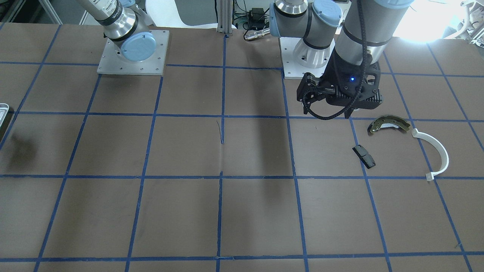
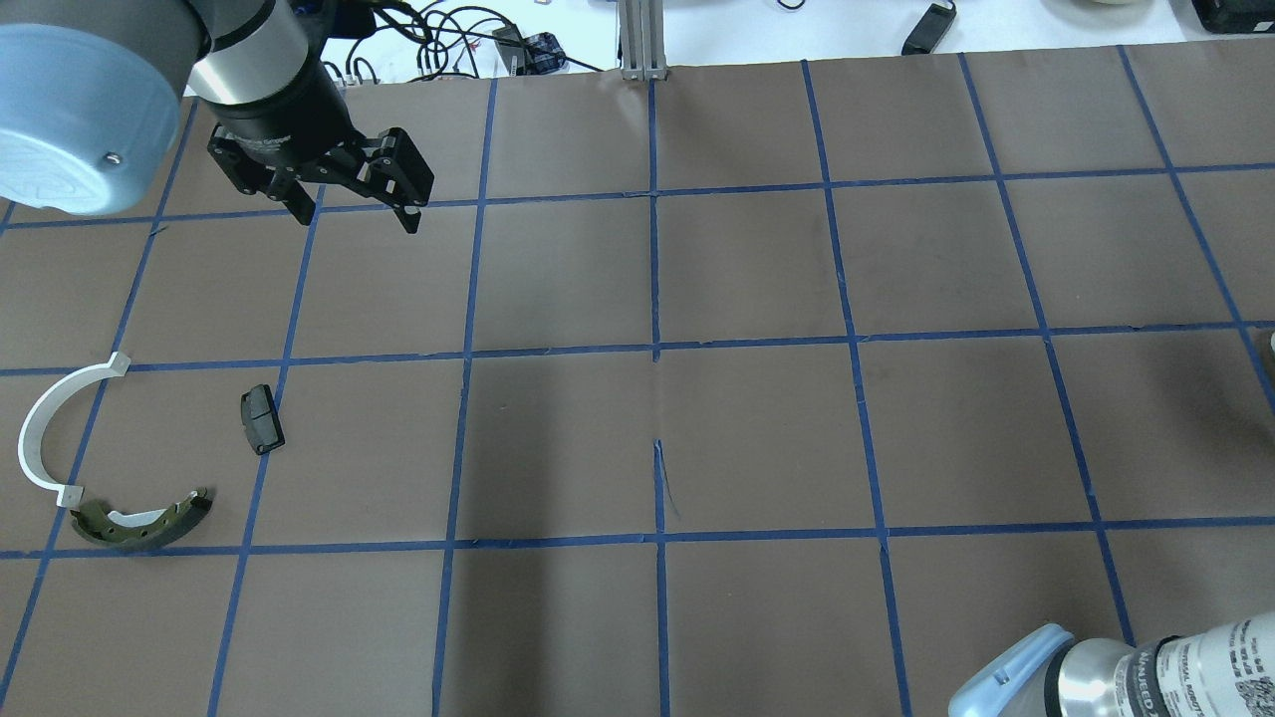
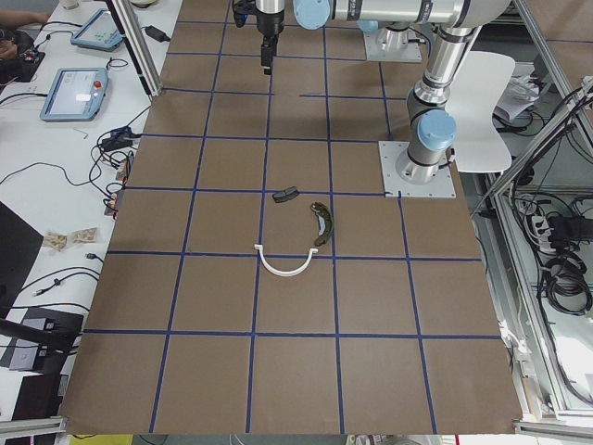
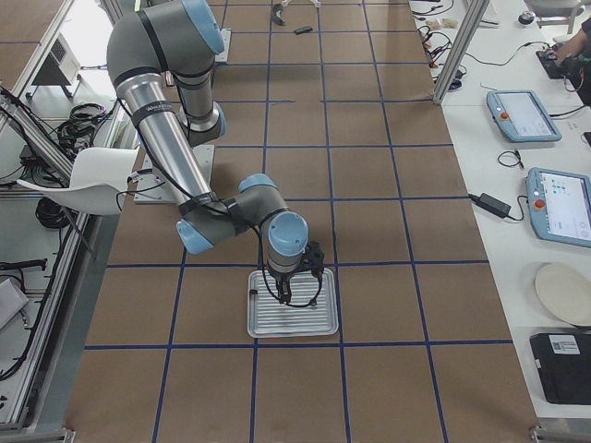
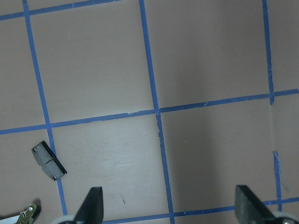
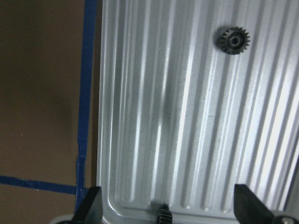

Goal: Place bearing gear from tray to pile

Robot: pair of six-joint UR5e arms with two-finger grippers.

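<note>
The silvery ribbed tray lies under my right gripper, which is open and empty above the tray's near rim. A small dark toothed bearing gear lies in the tray, apart from the fingers. Another dark toothed part shows at the bottom edge, cut off. The exterior right view shows the tray and the right gripper. The pile has an olive brake shoe, a white half-ring arc and a black block. My left gripper is open and empty, raised beyond the pile.
The table is brown with a blue tape grid. The arms' base plates stand at the robot's side. A metal post stands at the far edge. The tray's edge shows in the front view.
</note>
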